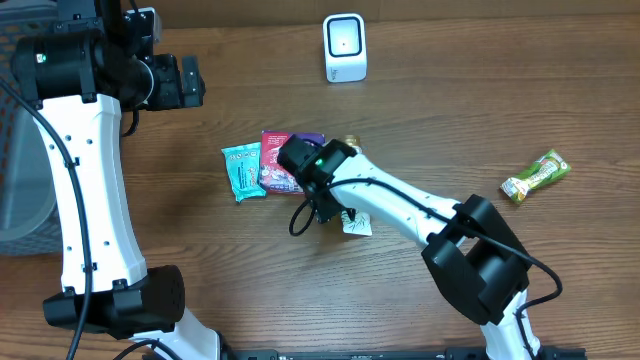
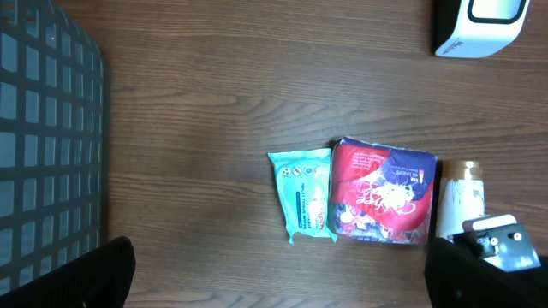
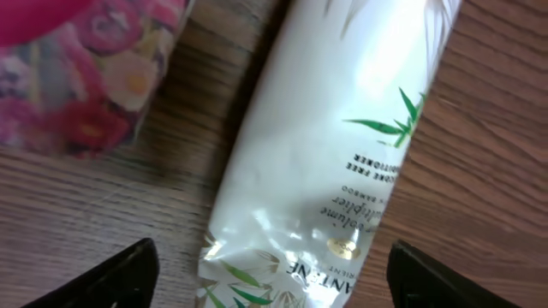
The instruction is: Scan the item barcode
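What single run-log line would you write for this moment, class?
right pincer: open astride white tube | tube: flat on table | left pincer: open, empty | scanner: no item before it

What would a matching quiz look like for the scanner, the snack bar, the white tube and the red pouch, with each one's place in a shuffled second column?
Things:
1. scanner
2. snack bar
3. white tube
4. red pouch

Places:
A. between the teal packet and the white tube
B. lying under the open right pincer
C. upright at the far side, apart from the other items
D. alone, far out to the right

Pairs: 1-C, 2-D, 3-B, 4-A.
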Robot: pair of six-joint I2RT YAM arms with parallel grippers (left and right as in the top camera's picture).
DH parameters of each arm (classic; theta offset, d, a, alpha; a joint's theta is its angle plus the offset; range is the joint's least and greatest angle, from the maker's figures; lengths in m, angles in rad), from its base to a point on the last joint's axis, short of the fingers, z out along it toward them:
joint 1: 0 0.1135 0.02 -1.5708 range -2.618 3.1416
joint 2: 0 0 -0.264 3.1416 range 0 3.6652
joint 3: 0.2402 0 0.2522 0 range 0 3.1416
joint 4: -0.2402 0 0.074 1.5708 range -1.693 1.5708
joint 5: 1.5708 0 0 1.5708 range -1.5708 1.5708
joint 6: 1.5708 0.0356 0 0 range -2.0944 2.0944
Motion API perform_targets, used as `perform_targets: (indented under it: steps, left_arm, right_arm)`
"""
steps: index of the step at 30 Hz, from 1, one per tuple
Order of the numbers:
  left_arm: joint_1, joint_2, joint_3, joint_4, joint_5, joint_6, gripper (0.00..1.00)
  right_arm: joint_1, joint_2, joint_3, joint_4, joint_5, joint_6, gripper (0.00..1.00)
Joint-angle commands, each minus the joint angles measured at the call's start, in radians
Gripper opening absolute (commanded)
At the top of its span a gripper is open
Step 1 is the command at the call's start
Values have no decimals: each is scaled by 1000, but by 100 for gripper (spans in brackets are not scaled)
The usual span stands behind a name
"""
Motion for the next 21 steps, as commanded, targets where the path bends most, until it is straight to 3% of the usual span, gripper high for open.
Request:
perform_targets:
  steps: [1,15,19,21]
  left_arm:
    - [2,7,3,1,0,-6,100]
    - [-2,7,3,1,0,-6,100]
    - [0,7,3,1,-1,-6,100]
    - [0,7,3,1,0,-6,100]
  right_arm:
    - [6,4,-10,3,86,27,87]
    - [7,66,-10,-11,109,24,81]
    - [-7,89,-10,-11,107,24,70]
    - [-12,94,-10,-13,104,25,59]
